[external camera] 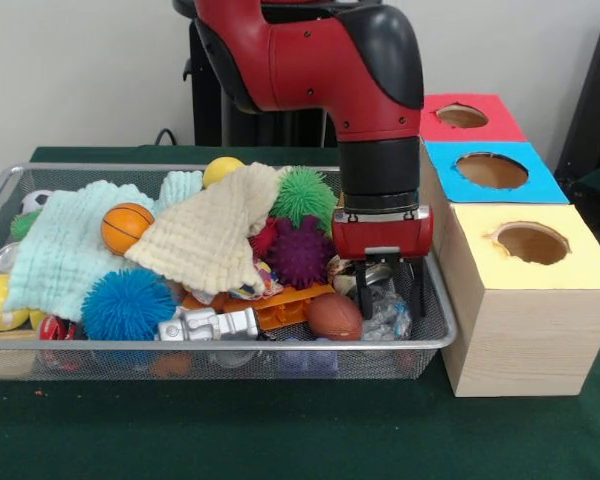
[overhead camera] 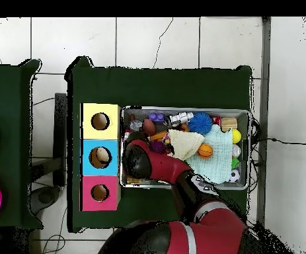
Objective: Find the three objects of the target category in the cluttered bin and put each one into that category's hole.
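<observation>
The bin (external camera: 230,344) of silver wire mesh holds a heap of toys and cloths; it also shows in the overhead view (overhead camera: 185,110). My gripper (external camera: 392,302) hangs at a tilt down into the bin's right end, close to the boxes. It is open, with its fingers either side of a crumpled clear plastic item (external camera: 388,312). A brown football (external camera: 334,316) lies just left of the fingers. The hole (external camera: 492,170) in the blue-topped box is the middle one of three. In the overhead view the hole (overhead camera: 100,157) shows something pale inside. There the arm's wrist hides the gripper.
The red-topped box (external camera: 480,131) and the yellow-topped box (external camera: 570,265) flank the blue one. The bin holds a cream cloth (external camera: 215,240), a teal cloth (external camera: 65,250), an orange basketball (external camera: 126,227), blue (external camera: 127,303), green (external camera: 304,195) and purple (external camera: 300,250) spiky balls, and a silver robot toy (external camera: 208,323).
</observation>
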`<state>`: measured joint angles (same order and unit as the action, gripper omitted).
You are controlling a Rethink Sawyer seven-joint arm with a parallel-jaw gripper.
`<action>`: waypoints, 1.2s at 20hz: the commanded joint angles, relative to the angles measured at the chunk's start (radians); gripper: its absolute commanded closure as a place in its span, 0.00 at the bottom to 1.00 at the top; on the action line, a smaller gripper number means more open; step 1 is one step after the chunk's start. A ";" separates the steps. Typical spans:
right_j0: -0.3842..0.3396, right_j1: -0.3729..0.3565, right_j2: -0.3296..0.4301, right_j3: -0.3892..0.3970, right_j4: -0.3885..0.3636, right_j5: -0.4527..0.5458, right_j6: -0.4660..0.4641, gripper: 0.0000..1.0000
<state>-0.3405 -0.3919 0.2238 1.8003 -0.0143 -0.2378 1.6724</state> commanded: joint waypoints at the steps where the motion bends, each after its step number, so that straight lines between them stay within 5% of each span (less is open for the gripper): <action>1: 0.020 0.166 0.133 -0.123 -0.072 0.140 0.054 0.00; 7: 0.084 0.183 0.041 -0.181 -0.078 0.195 0.010 0.00; 8: 0.103 0.181 0.016 -0.183 -0.080 0.182 0.026 1.00; 17: 0.187 0.149 -0.086 -0.165 -0.039 0.143 0.090 1.00; 24: 0.275 -0.022 -0.179 -0.120 0.003 0.217 0.116 1.00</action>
<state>-0.1587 -0.3632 0.0644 1.6523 -0.0497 -0.2249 1.6724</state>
